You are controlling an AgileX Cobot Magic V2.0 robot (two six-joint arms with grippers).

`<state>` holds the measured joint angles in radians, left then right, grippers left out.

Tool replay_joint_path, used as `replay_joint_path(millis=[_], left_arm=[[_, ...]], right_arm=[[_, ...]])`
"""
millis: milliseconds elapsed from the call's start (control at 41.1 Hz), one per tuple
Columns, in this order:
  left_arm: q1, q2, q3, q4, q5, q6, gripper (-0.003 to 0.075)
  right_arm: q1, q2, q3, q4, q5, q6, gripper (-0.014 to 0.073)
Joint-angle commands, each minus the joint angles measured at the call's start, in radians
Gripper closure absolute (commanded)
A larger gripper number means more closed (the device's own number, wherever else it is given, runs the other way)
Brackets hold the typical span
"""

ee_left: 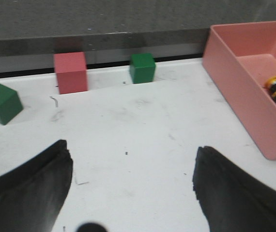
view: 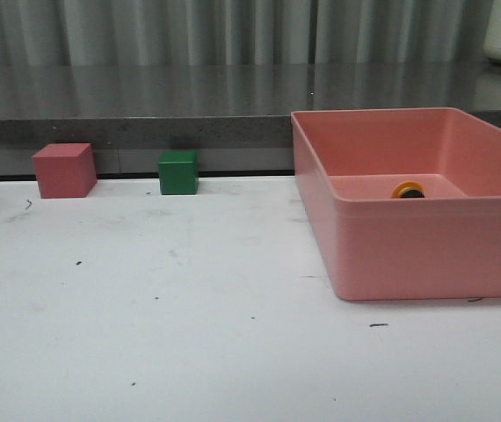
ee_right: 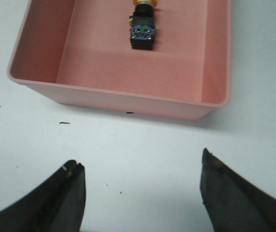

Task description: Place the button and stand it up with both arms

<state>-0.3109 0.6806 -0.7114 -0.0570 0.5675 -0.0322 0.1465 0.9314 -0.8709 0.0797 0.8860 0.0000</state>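
Above the white table (view: 189, 334), we are holding our left gripper (ee_left: 133, 186) and right gripper (ee_right: 143, 191) wide apart, gripping nothing. The button (ee_right: 142, 30) is lying on its side inside the pink bin (view: 409, 255), beyond the right gripper.

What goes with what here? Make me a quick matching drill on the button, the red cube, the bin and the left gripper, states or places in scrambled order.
Things:
1. button
2. red cube
3. bin
4. left gripper

Places or states:
a. open, above bare table
b. on the table's right side
c. lying on its side inside the bin
d. at the back edge, left of a green cube

Pairs: 1-c, 2-d, 3-b, 4-a
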Motion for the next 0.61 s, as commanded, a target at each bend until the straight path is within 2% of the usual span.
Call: replay_joint_path(millis=[0,219,389,584], left_arm=[[-0.086,0.005,-0.031,-0.001,-0.065,-0.002,0.0206],[-0.193,0.005,-0.031,0.006,-0.065,-0.002,0.0206],[-0.204,0.005,-0.031,0.008,-0.065,-0.002,0.0206],[-0.204,0.005,-0.031,0.012,-0.068,-0.002,0.0206]], right_arm=[[0.039,0.089,-0.093,-0.013,-0.017,-0.008,0.0071],[0.051,0.316,-0.266,-0.030,0.039,-0.008,0.0072],[0.051,0.499,-0.390,-0.050,0.059,0.000,0.0072],[0.050,0.689,-0.519,-0.118,0.082,0.106,0.0072]])
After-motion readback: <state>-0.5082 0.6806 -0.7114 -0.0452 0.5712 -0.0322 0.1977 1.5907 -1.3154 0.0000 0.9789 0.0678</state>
